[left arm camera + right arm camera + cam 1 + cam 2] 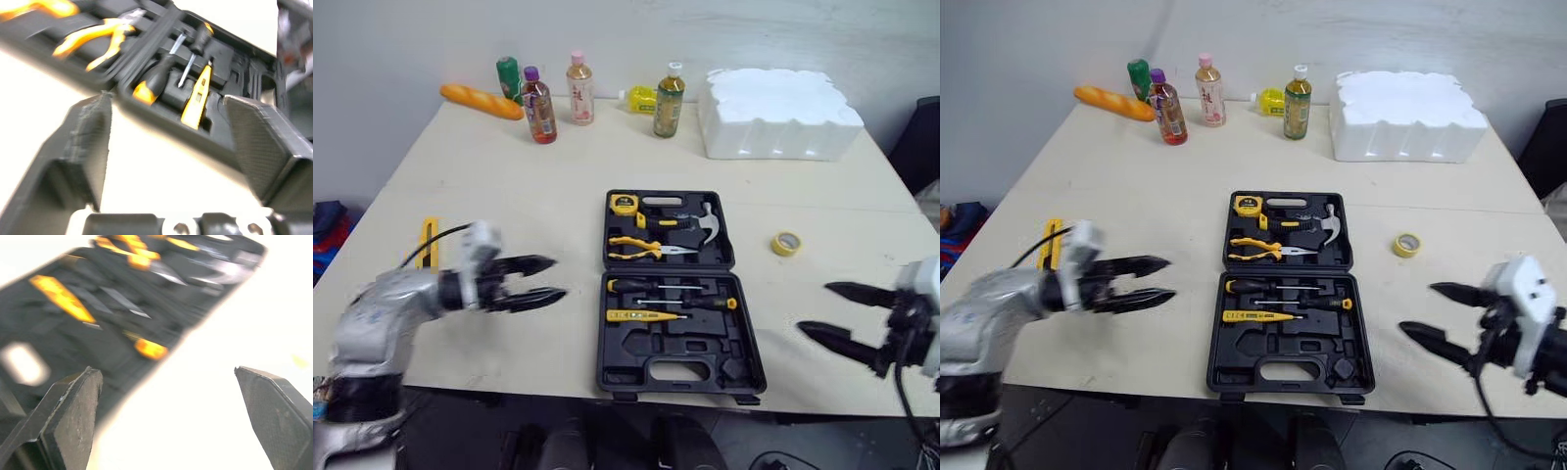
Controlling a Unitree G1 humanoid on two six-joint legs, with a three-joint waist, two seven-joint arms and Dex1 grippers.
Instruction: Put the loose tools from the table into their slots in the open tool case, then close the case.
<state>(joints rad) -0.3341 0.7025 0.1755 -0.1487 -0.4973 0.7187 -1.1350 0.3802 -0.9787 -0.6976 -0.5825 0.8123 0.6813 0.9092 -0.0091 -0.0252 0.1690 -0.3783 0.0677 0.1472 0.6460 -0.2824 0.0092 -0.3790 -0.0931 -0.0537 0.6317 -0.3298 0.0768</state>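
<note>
Table (509, 186): pale top; I place everything from the tool case that sits on it.
Yellow tool (430, 242): loose, flat on the table, well to the left of the tool case, level with its far half.
Bread loaf (481, 101): far beyond the tool case and to its left, by the table's back edge.
My left pincer (556, 278): hangs over the table between the yellow tool and the tool case, level with the case's near half. My tips point at the case but stay clear of it. My fingers (80, 147) are spread wide, with nothing between them.
Bottles: purple-capped bottle (538, 106), pink-capped bottle (578, 88) and white-capped bottle (669, 101) all stand upright well beyond the tool case.
Tool case (636, 348): black, lying open and flat, with its carry handle on the edge nearest me.
Far half of the case: tape measure (625, 204), pliers (641, 247) and hammer (695, 220) sit in their slots.
Near half of the case: two screwdrivers (671, 287) and a yellow tester pen (641, 315) are seated.
Foam block (775, 113): white, beyond the tool case and to its right.
Tape roll (786, 243): yellow, flat on the table near the right side of the tool case, level with its far half.
My right pincer (815, 307): to the right of the tool case, level with its near half, tips aimed at the case and apart from it. My fingers (68, 416) stand wide apart and hold nothing.
</note>
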